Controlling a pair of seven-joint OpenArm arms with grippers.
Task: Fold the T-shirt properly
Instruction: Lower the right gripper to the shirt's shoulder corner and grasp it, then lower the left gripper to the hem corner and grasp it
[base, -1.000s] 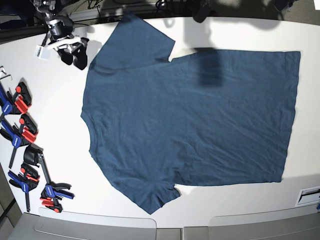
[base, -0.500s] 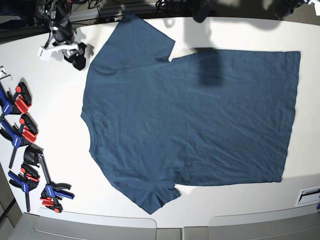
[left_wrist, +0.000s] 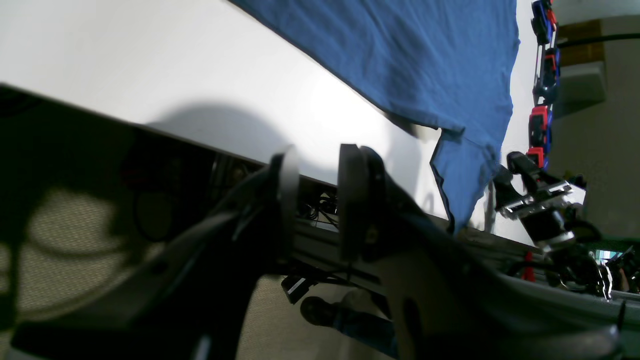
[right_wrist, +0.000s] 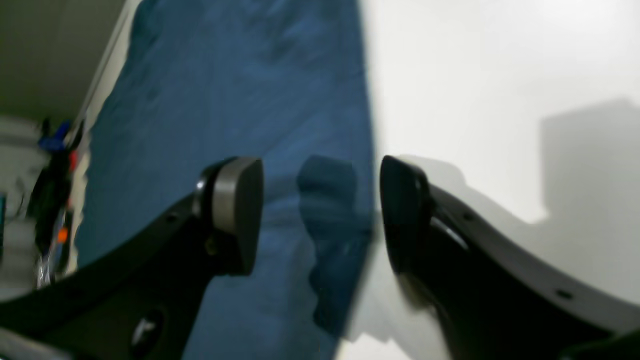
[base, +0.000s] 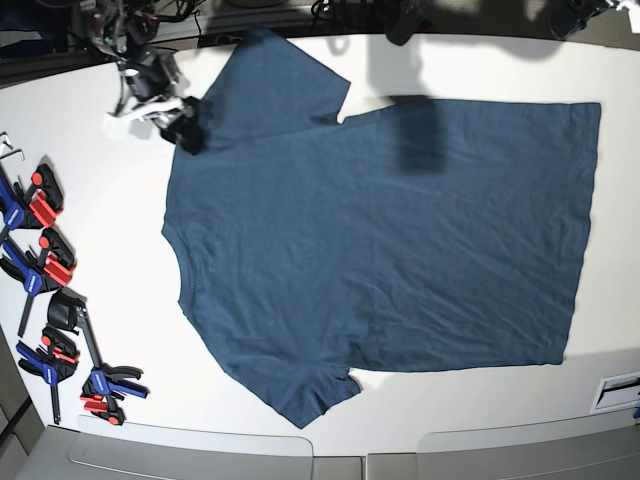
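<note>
Navy-teal cotton T-shirt (base: 385, 240) spread flat across white counter (base: 100, 300), collar toward clamps (base: 50, 290), hem at far side. Right hand (base: 165, 120) at shirt's upper sleeve edge, jaws wide, straddling the cloth border, gripping nothing yet. Left hand (left_wrist: 312, 200) off beyond counter's back rim, well apart from shirt, jaws narrowly parted, empty. Likely risk: closing on one thin layer too near the edge, letting fabric slip free, or dragging the sleeve and wrinkling the flat body.
</note>
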